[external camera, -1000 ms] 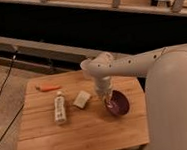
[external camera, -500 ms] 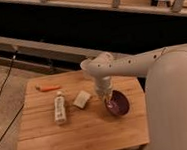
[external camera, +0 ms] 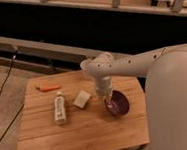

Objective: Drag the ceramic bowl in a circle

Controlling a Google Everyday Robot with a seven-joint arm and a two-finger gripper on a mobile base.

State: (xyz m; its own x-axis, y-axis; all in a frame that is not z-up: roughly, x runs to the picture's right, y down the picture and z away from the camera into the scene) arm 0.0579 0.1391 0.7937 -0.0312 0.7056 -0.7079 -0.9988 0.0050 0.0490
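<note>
The gripper [external camera: 107, 95] points straight down at the rim of the ceramic bowl [external camera: 119, 104], on the side nearest the beige block [external camera: 82, 99]. I cannot tell whether it is clamped. The bowl sits mouth-up on the worktop [external camera: 68, 137], round, with no long axis.

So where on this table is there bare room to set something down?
The whole near strip of the table, on the camera's side of the white tube, the beige block and the ceramic bowl, is bare. Crowded: the middle, where the pincer sits at the bowl's rim, on the block's side.
</note>
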